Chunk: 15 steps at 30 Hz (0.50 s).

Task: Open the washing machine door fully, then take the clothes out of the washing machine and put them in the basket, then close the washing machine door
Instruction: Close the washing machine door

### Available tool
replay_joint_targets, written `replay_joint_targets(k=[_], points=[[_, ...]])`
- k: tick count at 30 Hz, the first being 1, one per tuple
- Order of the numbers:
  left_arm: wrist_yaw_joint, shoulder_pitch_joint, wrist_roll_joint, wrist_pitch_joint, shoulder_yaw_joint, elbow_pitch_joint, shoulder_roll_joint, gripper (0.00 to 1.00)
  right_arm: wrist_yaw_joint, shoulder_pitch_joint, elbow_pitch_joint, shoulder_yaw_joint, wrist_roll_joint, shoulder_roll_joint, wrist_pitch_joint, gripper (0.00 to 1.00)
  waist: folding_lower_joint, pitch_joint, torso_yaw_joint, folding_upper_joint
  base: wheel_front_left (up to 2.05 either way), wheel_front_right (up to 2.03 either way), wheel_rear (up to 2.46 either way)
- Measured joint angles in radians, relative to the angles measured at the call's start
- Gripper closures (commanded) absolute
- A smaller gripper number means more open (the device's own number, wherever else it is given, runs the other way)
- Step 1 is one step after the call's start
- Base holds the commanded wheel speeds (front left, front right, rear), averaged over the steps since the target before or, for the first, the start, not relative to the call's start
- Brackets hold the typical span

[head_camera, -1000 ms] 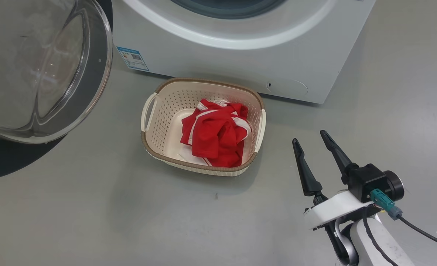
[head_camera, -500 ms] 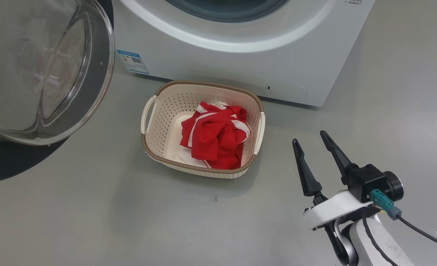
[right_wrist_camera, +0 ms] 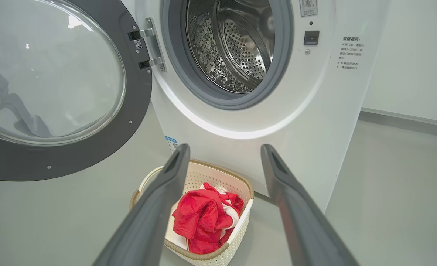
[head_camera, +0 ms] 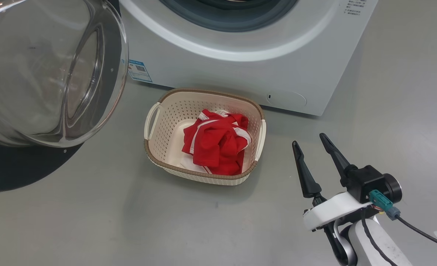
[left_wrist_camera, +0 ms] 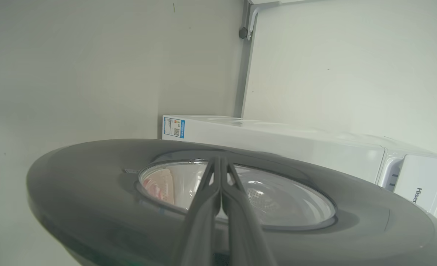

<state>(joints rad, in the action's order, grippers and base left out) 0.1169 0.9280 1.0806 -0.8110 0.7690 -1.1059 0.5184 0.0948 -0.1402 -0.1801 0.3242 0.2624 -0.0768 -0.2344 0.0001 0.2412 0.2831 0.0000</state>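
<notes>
Hanging open: the washing machine door [head_camera: 48,74] stands swung out at the left of the washing machine [head_camera: 240,70], held at its hinge [right_wrist_camera: 150,48], its clear glass bowl bulging toward the head camera inside the wide black rim
Drum: the steel drum [right_wrist_camera: 236,40] shows its perforated wall within the grey gasket [right_wrist_camera: 283,66]
Basket: the basket [head_camera: 174,107] sits on the grey floor [head_camera: 92,221] just in front of the machine, below the round opening
Clothes: the clothes [head_camera: 216,146] lie bunched inside the basket, toward its right half, red with white stripe trim
Right gripper: the right gripper [head_camera: 309,140] hovers above the floor to the right of the basket and apart from it, fingers spread wide, empty, pointing toward the machine
Left gripper: the left gripper [left_wrist_camera: 220,159] has its fingers pressed together with nothing between them, lying along the door's outer face, tips over the glass; whether they touch the door cannot be told
Label: a small blue label [head_camera: 140,71] sits at the lower left corner of the machine's front
</notes>
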Motion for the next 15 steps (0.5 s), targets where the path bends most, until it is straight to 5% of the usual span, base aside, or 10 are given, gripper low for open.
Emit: replay_joint_targets(k=[15], points=[[-0.106, -0.016, 0.002, -0.226, -0.054, 0.004, -0.046, 1.00, 0.000, 0.000, -0.007, 0.001, 0.006, 0.006, -0.002, 0.00, 0.0000, -0.035, 0.004, 0.0000, 0.00, 0.00, 0.00]])
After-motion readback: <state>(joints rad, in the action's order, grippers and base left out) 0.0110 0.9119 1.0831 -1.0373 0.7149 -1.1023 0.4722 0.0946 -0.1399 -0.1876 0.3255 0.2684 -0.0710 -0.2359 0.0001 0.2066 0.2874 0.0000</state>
